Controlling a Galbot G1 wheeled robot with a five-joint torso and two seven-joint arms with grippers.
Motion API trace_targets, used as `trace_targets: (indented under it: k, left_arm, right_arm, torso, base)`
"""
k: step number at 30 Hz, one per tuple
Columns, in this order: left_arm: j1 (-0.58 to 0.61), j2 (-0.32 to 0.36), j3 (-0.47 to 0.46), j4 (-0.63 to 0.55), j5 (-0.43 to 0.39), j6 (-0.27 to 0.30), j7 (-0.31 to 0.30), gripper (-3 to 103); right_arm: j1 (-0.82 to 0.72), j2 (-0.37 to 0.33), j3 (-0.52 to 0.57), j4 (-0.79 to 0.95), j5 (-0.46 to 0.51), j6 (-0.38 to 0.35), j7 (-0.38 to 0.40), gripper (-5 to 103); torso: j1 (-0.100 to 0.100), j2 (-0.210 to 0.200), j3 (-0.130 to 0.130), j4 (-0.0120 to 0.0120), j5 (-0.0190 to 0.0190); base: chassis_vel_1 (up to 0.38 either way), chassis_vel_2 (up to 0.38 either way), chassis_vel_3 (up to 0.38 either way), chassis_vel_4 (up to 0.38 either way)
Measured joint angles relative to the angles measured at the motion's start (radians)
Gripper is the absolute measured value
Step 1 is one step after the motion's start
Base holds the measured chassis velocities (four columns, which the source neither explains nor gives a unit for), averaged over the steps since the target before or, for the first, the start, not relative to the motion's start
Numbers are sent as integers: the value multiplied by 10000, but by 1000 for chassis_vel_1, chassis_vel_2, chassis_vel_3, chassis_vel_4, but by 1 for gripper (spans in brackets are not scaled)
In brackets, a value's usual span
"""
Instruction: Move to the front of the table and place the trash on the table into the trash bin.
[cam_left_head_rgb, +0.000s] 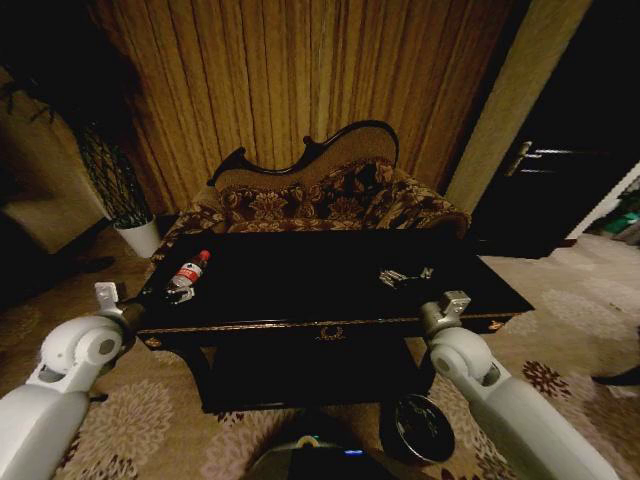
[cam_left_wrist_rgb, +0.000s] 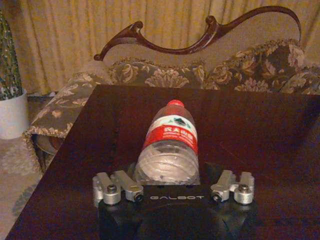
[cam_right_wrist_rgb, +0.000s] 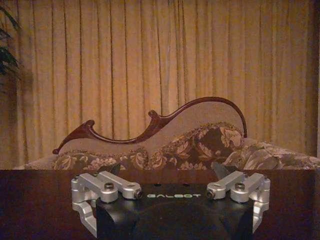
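Room: curtain wall (cam_left_head_rgb: 300, 80) behind a carved sofa (cam_left_head_rgb: 320, 195); patterned carpet (cam_left_head_rgb: 150, 420) lies open around the surface.
Surface: black table (cam_left_head_rgb: 330, 285), gold-trimmed front edge toward the robot.
Trash bin: (cam_left_head_rgb: 418, 428) on the carpet at the front right corner.
Bottle: (cam_left_wrist_rgb: 170, 145) lying near the left edge.
Left gripper: (cam_left_wrist_rgb: 172, 182) released, jaws flanking the bottle base.
Right gripper: (cam_right_wrist_rgb: 170, 175) released, above the front edge.

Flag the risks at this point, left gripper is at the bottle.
1. The bottle lies on its side between the open fingers of the left gripper; round and clear, it may roll or squirt out on closing.
2. The trash bin sits low by the right arm, partly under the table edge; the carry may clip that edge.
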Motion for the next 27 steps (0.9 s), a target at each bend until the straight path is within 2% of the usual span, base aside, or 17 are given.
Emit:
trace_targets:
  k: [2,4,5,7,9,12,15,20,22,23,24,25,27]
  left_arm:
    - [0,1,-3,-7,-27,0,-5,76]
    - [0,4,-4,-48,-59,0,-6,64]
    - [0,4,-4,-48,-59,0,-6,64]
    - [-5,-24,-6,-64,-65,0,-5,56]
    - [-5,-47,-5,-67,-65,-1,-3,53]
    - [3,-76,-5,-68,-65,-3,1,43]
    - [-11,-77,-10,-69,-65,-3,11,39]
    - [-56,-77,-75,-69,-65,-29,43,39]
    - [-64,-83,-119,-87,168,-443,232,39]
    - [-64,-83,-119,-87,168,-443,232,39]
    - [-39,-81,-167,-136,594,-906,563,39]
    - [-39,-81,-167,-136,594,-906,563,39]
    - [38,-24,-259,-319,1222,-1704,1083,39]
  right_arm:
    - [7,0,0,0,3,-2,0,100]
    - [20,4,-5,-2,7,-6,1,100]
    - [20,4,-5,-2,7,-6,1,100]
    - [28,5,-6,-18,21,-12,0,100]
    - [35,-5,0,-30,33,-15,0,100]
    - [66,-82,44,-47,60,-20,1,100]
    - [83,-119,54,-61,78,-22,3,100]
    - [84,-145,59,-4,170,-26,12,100]
    - [82,-191,65,154,429,-35,94,100]
    - [82,-191,65,154,429,-35,94,100]
    - [84,-263,69,363,714,-85,205,100]
    - [84,-263,69,363,714,-85,205,100]
    - [130,-396,82,661,1271,-224,277,100]
  torso:
    - [0,-1,0,0,0]
    - [0,0,0,0,0]
    - [0,0,0,0,0]
    - [0,0,0,0,1]
    - [0,0,0,0,1]
    - [0,0,0,0,1]
    - [0,0,0,0,0]
    - [0,0,0,0,-1]
    - [0,-1,0,0,0]
    - [0,-1,0,0,0]
    - [0,-1,0,0,-2]
    - [0,-1,0,0,-2]
    - [0,0,0,1,-2]
  base:
    - [0,0,0,0]
    - [0,0,0,0]
    - [0,0,0,0]
    - [0,0,0,0]
    - [0,0,0,0]
    - [0,0,0,0]
    - [0,0,0,0]
    - [0,0,0,0]
    - [0,0,0,0]
    - [0,0,0,0]
    - [0,0,0,0]
    - [0,0,0,0]
    - [0,0,0,0]
